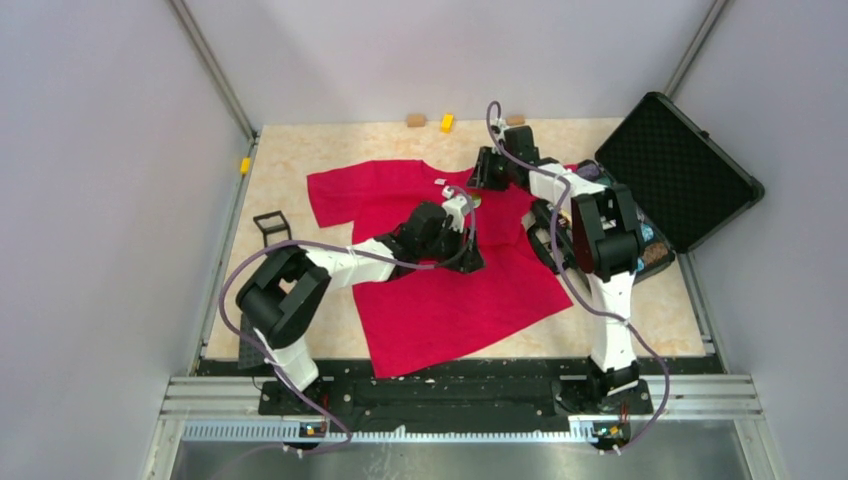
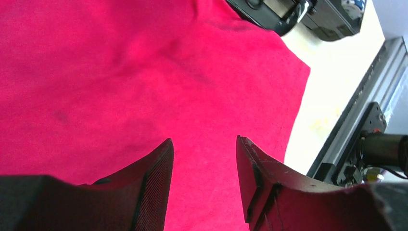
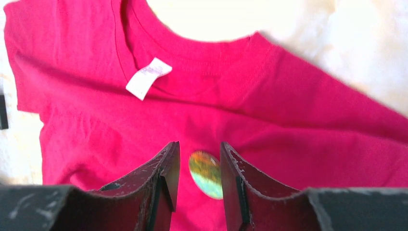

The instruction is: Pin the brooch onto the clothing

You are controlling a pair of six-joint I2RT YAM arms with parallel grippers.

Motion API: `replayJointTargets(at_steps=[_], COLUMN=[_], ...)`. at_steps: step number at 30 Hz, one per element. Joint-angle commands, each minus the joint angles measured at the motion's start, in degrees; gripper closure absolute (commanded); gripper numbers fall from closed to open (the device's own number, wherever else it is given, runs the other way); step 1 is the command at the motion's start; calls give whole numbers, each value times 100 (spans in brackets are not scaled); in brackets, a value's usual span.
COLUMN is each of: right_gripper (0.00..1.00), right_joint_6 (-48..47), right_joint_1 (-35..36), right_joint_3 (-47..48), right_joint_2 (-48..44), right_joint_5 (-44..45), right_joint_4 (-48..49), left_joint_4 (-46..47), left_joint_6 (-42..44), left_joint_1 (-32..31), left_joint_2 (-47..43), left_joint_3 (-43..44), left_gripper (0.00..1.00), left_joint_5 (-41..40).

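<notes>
The clothing is a red T-shirt (image 1: pixel 450 290) spread flat on the table, its white neck label (image 3: pixel 148 77) by the collar. The brooch (image 3: pixel 207 174), a small round greenish-tan badge, sits below the collar just beyond the fingertips of my right gripper (image 3: pixel 199 143). Those jaws stand narrowly open short of it: a red gap shows on its left, and its right edge is hidden behind the right finger. My left gripper (image 2: pixel 204 139) hovers low over the shirt's middle, open, with only red fabric between its fingers. In the top view the right gripper (image 1: pixel 478 180) is near the collar and the left gripper (image 1: pixel 470 255) is mid-shirt.
An open black case (image 1: pixel 670 180) with colourful trinkets stands at the right, beside the shirt's sleeve. A small black frame (image 1: pixel 271 225) lies left of the shirt. A tan piece (image 1: pixel 415 120) and a yellow piece (image 1: pixel 447 122) rest at the back edge.
</notes>
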Motion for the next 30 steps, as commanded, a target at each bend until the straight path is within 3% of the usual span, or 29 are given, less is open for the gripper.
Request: replayJointTargets(at_steps=[1,12,21,30], right_gripper=[62,61,60,56], right_joint_6=[369,709,877,934], right_joint_1=[29,43,44,38], right_joint_3=[721,1498,3069,3251], right_joint_2=[413,1156,1943,2071], right_joint_5=[-41,436,949,897], right_joint_4=[278,-199,-1416,-1424], left_joint_4=[535,-83,-589,-923], left_joint_6=[161,223,313,548], left_joint_1=[-193,-394,-553,-683], left_joint_2=[364,893,697,386], left_joint_3=[-7,-226,-612,-877], left_gripper=[46,49,49,49], left_joint_5=[500,1053,1401,1480])
